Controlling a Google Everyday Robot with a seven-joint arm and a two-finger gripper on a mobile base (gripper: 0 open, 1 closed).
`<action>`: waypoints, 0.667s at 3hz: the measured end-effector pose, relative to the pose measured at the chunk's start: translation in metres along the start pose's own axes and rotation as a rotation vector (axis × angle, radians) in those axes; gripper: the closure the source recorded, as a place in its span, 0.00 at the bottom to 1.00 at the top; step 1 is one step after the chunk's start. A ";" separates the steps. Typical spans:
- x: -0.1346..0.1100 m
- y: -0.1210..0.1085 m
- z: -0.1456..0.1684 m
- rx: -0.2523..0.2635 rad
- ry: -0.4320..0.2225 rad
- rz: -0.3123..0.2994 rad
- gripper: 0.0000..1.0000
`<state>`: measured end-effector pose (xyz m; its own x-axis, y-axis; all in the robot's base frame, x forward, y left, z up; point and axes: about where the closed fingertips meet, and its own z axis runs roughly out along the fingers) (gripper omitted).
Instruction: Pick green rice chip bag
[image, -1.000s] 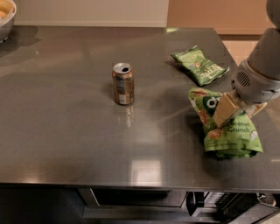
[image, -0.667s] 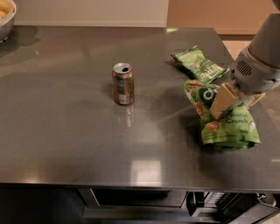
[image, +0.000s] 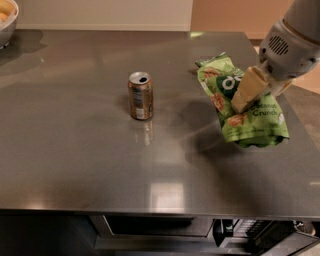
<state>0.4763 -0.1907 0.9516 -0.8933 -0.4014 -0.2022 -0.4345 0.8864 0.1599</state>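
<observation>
One pincer (image: 241, 102), at the right of the frame, is clamped on the green rice chip bag (image: 255, 122). The bag is bright green and crinkled, with a dark logo, "Crunch" lettering and orange-brown chip pictures. It sits tilted over the bench (image: 75, 150), right of a can (image: 141, 95).

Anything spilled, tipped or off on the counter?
Nothing spilled. The can stands upright. Only the green chip bag looks askew: crumpled and tilted, pinched in the gripper over the right side of the counter, which fits a pick.
</observation>
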 end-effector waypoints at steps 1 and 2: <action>-0.021 0.006 -0.013 -0.004 -0.053 -0.045 1.00; -0.027 0.006 -0.013 0.000 -0.075 -0.047 1.00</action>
